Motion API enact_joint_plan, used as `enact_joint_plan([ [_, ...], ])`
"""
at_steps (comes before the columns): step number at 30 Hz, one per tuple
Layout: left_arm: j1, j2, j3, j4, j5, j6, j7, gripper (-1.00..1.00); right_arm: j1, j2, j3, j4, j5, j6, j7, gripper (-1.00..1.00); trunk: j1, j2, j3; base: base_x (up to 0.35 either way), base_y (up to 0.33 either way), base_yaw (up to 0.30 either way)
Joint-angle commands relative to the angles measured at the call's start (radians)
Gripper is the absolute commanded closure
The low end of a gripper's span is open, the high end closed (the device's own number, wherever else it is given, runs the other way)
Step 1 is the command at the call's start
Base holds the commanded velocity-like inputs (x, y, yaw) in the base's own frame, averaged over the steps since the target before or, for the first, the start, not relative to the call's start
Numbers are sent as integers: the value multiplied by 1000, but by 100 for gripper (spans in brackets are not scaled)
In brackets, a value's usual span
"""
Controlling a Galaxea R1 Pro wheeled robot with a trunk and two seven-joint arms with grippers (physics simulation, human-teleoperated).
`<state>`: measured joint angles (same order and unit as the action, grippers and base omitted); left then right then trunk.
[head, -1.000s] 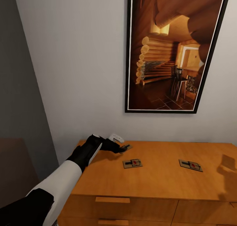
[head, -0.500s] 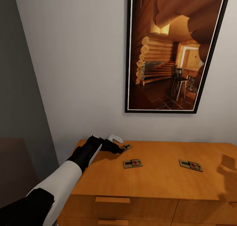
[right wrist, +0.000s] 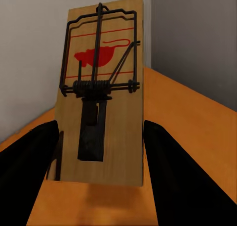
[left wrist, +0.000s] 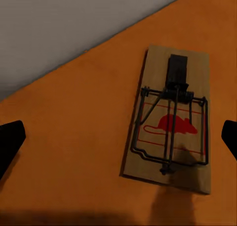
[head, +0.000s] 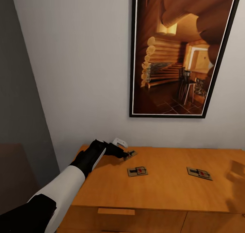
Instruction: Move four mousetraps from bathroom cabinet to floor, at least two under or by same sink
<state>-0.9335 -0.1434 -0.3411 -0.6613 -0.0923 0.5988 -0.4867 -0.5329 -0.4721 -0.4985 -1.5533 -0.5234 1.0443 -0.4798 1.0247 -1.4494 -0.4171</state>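
Observation:
Three mousetraps lie on top of the orange-brown cabinet (head: 163, 192) in the head view. One mousetrap (head: 132, 154) is at the back left, a second (head: 137, 171) is near the middle, and a third (head: 199, 173) is to the right. My left gripper (head: 127, 154) reaches to the back-left trap. In the left wrist view that mousetrap (left wrist: 170, 119) lies flat, and my left gripper (left wrist: 118, 142) is open with its fingertips wide on either side. In the right wrist view my right gripper (right wrist: 98, 129) is shut on another mousetrap (right wrist: 103, 87), held upright above the cabinet top.
A large framed picture (head: 180, 53) hangs on the white wall behind the cabinet. The wall corner and a grey side wall (head: 17, 100) stand at the left. A drawer handle (head: 116, 211) shows on the cabinet front. A dark shadow (head: 236, 168) falls on the right of the cabinet top.
The head camera has shifted slightly, so the whole picture moved a little. My left gripper has hardly moved and stays over the back-left mousetrap.

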Motion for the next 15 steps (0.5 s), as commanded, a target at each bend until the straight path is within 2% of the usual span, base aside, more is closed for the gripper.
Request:
enact_joint_plan([
  [1,-1,0,1,-2,-10,3,-7,-100,-1,0,0,-1,-10,3,-9,100,0,-1,-1,129,0,0],
  [15,-1,-3,-4,-16,-10,1,-11,-100,-1,0,0,-1,-10,3,-10,100,0,-1,-1,20,0,0],
])
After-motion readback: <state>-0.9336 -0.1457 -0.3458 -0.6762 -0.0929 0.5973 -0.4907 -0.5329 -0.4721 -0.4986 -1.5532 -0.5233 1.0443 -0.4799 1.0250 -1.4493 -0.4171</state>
